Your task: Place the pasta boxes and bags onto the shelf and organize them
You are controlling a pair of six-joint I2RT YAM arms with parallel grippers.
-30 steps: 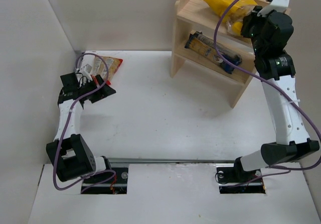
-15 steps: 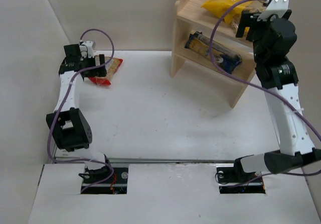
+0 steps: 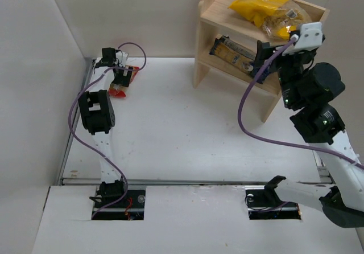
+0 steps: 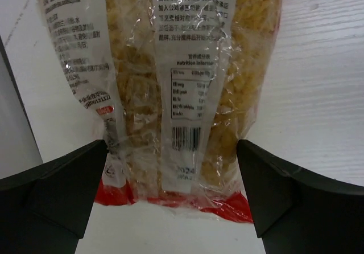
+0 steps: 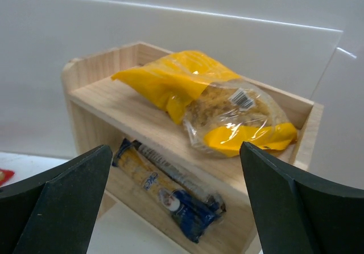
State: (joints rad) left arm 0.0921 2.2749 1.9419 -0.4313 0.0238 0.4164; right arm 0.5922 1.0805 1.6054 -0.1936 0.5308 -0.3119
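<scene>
My left gripper (image 4: 172, 163) is spread wide and holds nothing, its fingers (image 4: 62, 185) on either side of the near, red-edged end of the clear bag (image 4: 187, 66). I cannot tell whether they touch it. The bag lies flat on the worktop (image 4: 318, 66), label side up, with tan pasta showing through. From above it sits in the far left corner, close to the wall (image 3: 62, 32).

My right gripper (image 5: 176, 148) is likewise spread and empty, raised above the worktop and facing the shelf (image 5: 108, 103). On the lower tier the blue pack (image 5: 170, 200) lies lengthwise, with the dark pack (image 5: 170, 171) just behind it. On the top tier rests the yellow bag (image 5: 170, 77), its clear window toward the right end. The shelf stands at the far right of the worktop.
</scene>
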